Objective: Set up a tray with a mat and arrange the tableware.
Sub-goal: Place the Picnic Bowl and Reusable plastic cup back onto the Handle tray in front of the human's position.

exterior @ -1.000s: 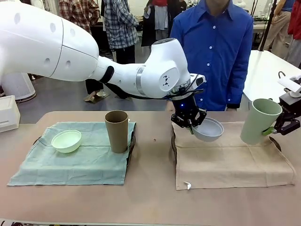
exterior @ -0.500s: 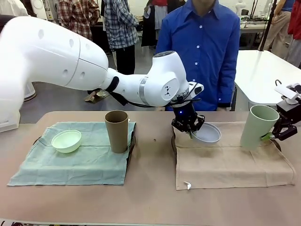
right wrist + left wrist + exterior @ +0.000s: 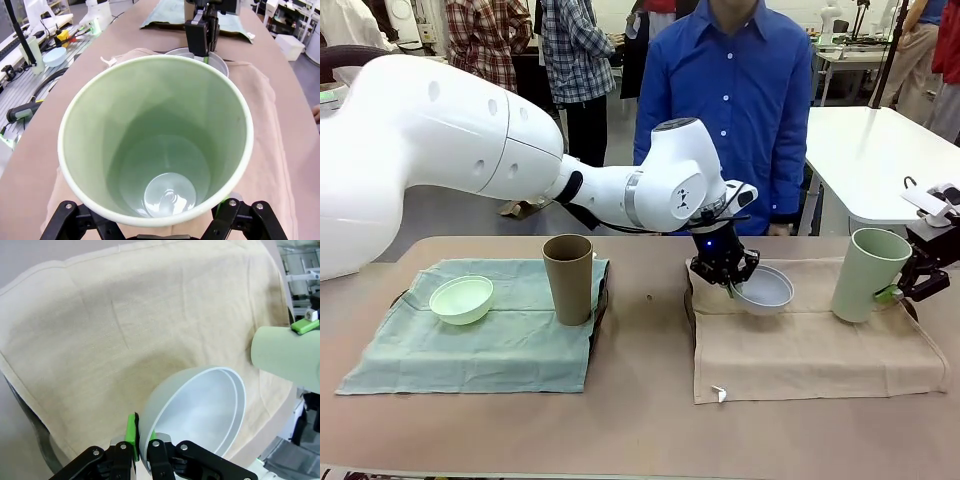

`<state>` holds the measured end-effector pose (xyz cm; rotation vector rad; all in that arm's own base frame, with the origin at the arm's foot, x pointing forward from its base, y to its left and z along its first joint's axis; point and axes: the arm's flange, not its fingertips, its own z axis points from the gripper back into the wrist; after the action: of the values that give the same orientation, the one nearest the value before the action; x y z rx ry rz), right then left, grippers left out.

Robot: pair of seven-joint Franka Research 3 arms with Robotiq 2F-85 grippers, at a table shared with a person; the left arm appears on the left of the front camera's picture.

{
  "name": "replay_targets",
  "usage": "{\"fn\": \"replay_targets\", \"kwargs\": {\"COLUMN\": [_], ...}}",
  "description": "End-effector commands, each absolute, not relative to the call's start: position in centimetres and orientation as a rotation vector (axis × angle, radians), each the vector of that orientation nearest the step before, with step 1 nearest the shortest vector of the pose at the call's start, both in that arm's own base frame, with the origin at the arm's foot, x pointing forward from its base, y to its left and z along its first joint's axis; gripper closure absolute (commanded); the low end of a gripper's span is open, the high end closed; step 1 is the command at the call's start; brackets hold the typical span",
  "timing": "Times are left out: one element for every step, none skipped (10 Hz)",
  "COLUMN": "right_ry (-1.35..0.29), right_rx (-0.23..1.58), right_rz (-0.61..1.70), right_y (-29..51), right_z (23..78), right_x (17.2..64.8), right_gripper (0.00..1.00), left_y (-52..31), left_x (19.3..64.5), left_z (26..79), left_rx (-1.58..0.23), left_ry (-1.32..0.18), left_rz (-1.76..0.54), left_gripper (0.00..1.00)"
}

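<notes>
Counted two mats, two bowls, two cups, two grippers. Nearest lay the two mats side by side on the brown table [image 3: 640, 420]: a green mat [image 3: 470, 345] at left, a beige mat [image 3: 810, 345] at right with a small white tag at its near left corner. On the green mat stood a mint green bowl [image 3: 461, 299], shallow and round, upright, toward the left, and a brown cup [image 3: 568, 278], tall, handleless and upright, at the mat's far right part. The two stood apart.

Over the far left part of the beige mat hung the white bowl [image 3: 765, 288], tilted, its rim pinched between the closed fingers of the left gripper [image 3: 724, 274]. From the left wrist, seen smooth and empty, one green pad [image 3: 132, 438] outside its wall; touching the cloth or just above, could not tell.

At the far right of the beige mat stood the pale green cup [image 3: 865, 274], tall, tapering toward its base, leaning slightly, clamped at its side by the right gripper [image 3: 910, 281]. Base on the cloth or lifted, could not tell. From the right wrist, empty inside.

Beyond the table stood a person in a blue shirt [image 3: 745, 100].
</notes>
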<state>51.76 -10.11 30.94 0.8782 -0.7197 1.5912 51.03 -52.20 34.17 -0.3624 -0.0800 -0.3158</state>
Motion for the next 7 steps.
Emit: {"fn": "replay_targets", "kwargs": {"right_ry": [-0.73,-0.72,-0.714,-0.705,-0.701,-0.675,-0.603], "right_rx": [0.878,0.875,0.871,0.87,0.877,0.86,0.835], "right_rz": [1.57,1.573,1.575,1.559,1.554,1.545,1.51], "right_y": [-9.97,-9.87,-9.82,-9.85,-9.84,-9.83,-9.72], "right_z": [30.87,30.76,30.76,30.74,30.72,30.8,30.9], "right_x": [52.36,52.24,52.2,52.21,52.21,52.13,52.04], "right_gripper": [0.16,0.16,0.16,0.16,0.0,0.0,0.0], "left_y": [-52.43,-52.44,-52.4,-52.38,-52.38,-52.39,-52.34], "left_x": [51.34,51.41,51.48,51.52,51.52,51.43,51.29], "left_z": [33.8,33.37,33.07,32.88,32.89,32.93,33.07], "left_rx": [-0.38,-0.383,-0.383,-0.383,-0.378,-0.374,-0.357], "left_ry": [-0.06,-0.057,-0.054,-0.05,-0.045,-0.039,-0.028], "left_rz": [-0.335,-0.336,-0.337,-0.337,-0.334,-0.329,-0.329], "left_gripper": [0.93,0.93,0.93,0.93,0.84,0.33,0.24]}}
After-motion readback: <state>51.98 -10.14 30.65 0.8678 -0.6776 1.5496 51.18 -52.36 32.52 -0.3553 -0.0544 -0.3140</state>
